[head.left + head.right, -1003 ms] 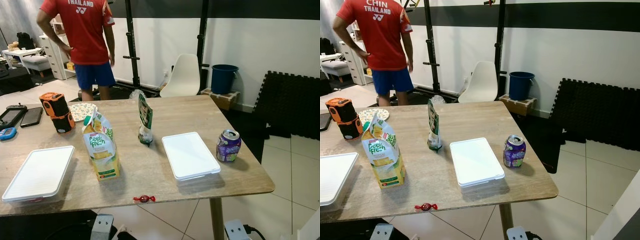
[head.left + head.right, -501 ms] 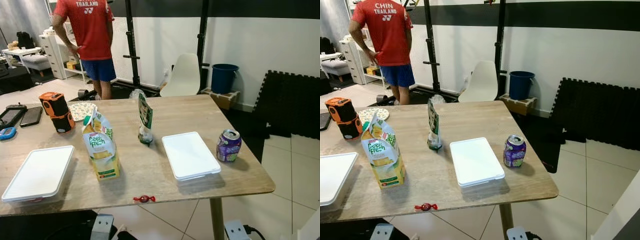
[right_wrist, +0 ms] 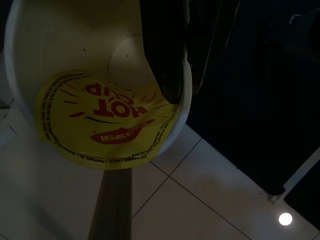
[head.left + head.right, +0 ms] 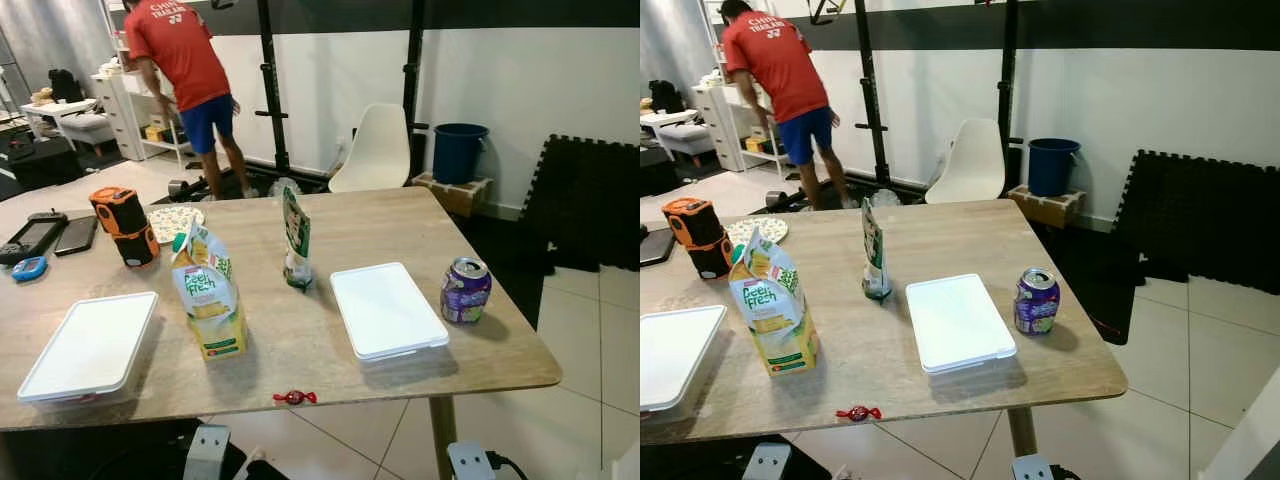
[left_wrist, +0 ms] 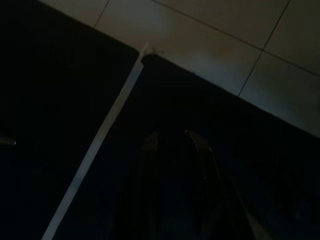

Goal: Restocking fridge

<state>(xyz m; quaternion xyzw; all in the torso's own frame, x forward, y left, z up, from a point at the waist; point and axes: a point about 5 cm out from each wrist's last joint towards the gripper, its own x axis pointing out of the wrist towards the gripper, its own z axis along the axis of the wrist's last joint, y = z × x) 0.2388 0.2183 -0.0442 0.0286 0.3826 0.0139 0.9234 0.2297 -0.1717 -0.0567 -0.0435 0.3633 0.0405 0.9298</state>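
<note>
The right tool [image 3: 175, 75] stays clamped on a Hot Cup noodle cup [image 3: 100, 110] while the person [image 4: 185, 70] leans over by the white shelves; left tool's state unclear.

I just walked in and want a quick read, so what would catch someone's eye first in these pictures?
Probably the yellow juice carton standing near the middle of the wooden table, with a purple can towards the right edge and two white lidded containers lying flat on either side of the carton. Beyond the table, a person in a red shirt bends by the far wall. In the right wrist view, the right gripper holds a white cup with a yellow Hot Cup lid.
</note>
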